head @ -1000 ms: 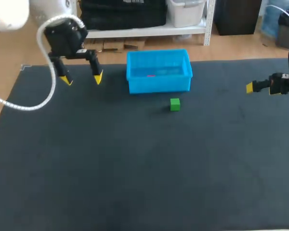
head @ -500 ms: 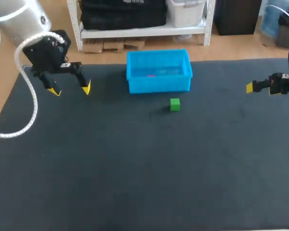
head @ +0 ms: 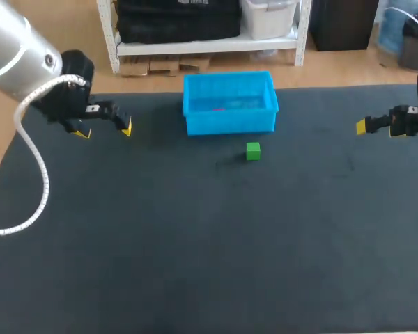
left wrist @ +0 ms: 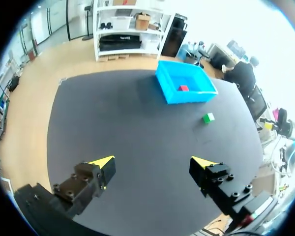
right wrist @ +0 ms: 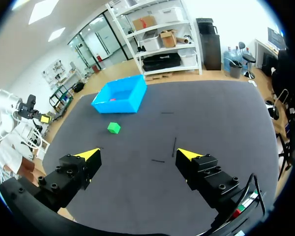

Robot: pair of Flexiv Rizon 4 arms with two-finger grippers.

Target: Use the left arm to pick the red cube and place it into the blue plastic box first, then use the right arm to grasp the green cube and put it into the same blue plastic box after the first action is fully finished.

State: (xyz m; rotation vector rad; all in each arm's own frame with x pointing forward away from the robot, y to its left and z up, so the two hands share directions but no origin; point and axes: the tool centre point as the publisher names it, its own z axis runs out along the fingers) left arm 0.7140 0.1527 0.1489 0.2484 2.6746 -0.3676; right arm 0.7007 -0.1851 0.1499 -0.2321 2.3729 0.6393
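Now your right gripper (right wrist: pixel 137 155), spread and empty, has the green cube (head: pixel 253 151) well to its left, just nearer than the box (head: pixel 230 124), seemingly holding the red cube (left wrist: pixel 183 88).

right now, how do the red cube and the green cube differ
The red cube lies inside the blue plastic box; the green cube sits on the table outside it. So the red cube is already placed, the green cube not yet. Both are small cubes, alike in size.
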